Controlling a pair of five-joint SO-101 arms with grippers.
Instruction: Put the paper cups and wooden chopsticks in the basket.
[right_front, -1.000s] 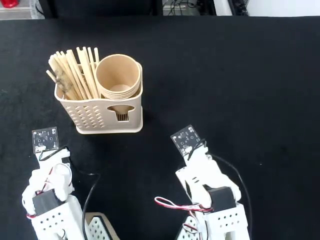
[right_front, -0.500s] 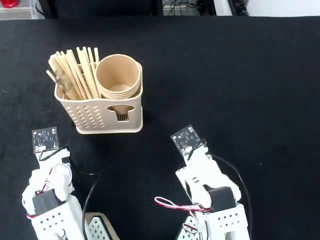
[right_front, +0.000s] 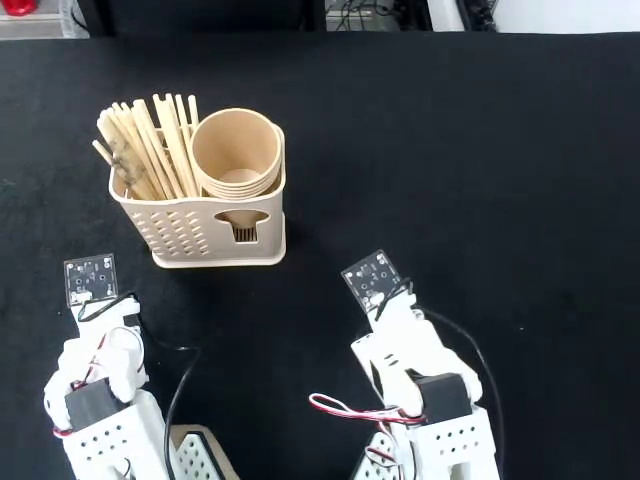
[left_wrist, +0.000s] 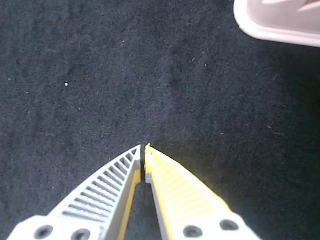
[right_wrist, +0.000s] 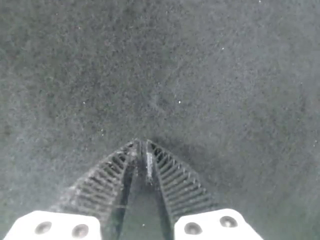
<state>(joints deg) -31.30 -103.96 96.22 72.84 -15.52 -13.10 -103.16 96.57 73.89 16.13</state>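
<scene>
The slotted basket (right_front: 200, 235) stood at the upper left of the high view. The stacked paper cups (right_front: 237, 150) sat in its right compartment and the wooden chopsticks (right_front: 145, 145) stood on end, fanned slightly, in its left. It lay up-frame from both arms, with the left arm (right_front: 95, 370) almost straight below it and nearer. The right arm (right_front: 410, 360) was at lower centre, well apart. The left gripper (left_wrist: 144, 148) was pinched together on nothing over the black table (right_front: 480, 150), and so was the right gripper (right_wrist: 142, 144). Nothing had shifted from a second before, and the job looked finished to me.
</scene>
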